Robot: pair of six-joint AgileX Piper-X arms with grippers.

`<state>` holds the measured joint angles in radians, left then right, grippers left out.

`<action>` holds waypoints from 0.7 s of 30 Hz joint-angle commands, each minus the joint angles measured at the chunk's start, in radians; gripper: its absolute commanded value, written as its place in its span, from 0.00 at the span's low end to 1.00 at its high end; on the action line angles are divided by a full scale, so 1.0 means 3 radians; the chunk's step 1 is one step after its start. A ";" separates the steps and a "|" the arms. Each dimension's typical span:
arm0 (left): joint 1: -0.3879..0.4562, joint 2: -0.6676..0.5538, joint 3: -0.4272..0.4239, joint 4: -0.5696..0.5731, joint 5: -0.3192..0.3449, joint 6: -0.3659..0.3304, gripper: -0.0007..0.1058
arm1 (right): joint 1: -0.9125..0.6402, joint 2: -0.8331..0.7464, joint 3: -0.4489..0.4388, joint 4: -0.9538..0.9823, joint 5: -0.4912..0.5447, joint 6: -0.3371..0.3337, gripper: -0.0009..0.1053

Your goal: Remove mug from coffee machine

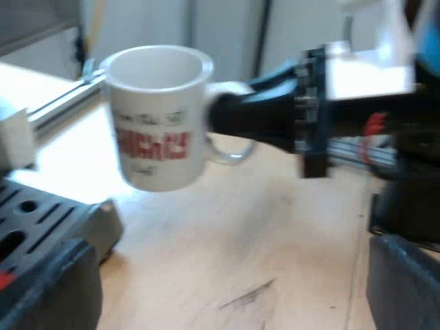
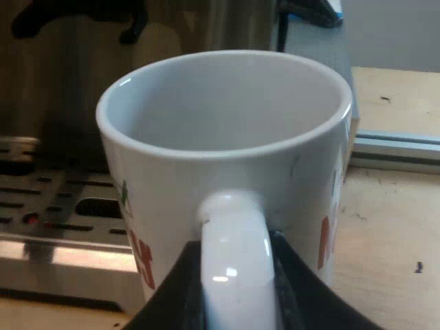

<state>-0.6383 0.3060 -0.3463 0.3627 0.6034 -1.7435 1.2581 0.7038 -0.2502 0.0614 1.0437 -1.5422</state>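
Right wrist view: right gripper [image 2: 234,297] is clamped on the handle [image 2: 232,234] of the mug [image 2: 227,137], one black finger on either side; the mug is upright and empty, with the machine's drip tray [image 2: 41,199] behind it, not under it. Left wrist view adds the clearance: the mug hangs in the air past the drip tray's edge, above the wooden table [image 1: 275,240], and the left gripper [image 1: 227,289] has its fingers spread wide with nothing between them. Judgement: the lift off the machine is done; setting the mug down on the table and releasing it remain.
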 commanded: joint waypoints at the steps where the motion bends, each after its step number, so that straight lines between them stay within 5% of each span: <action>1: -0.0139 0.0128 -0.0020 -0.0195 0.0049 -0.0035 0.75 | -0.0243 -0.0052 -0.0038 -0.0066 0.0030 0.0019 0.01; 10: -0.0228 0.0422 -0.0020 -0.0257 0.0049 -0.0035 0.75 | -0.0919 -0.0052 0.0032 -0.0066 -0.0280 0.0013 0.01; 16: -0.0228 0.0433 -0.0020 -0.0257 0.0049 -0.0035 0.75 | -0.1200 -0.0052 0.0220 -0.0110 -0.0835 -0.0012 0.01; 21: -0.0228 0.0433 -0.0020 -0.0257 0.0049 -0.0035 0.75 | -0.1388 -0.0052 0.0337 -0.0352 -0.0882 -0.0087 0.01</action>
<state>-0.7019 0.4340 -0.3463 0.3031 0.6111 -1.7435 0.8486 0.7038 -0.1370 0.0105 0.7661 -1.5540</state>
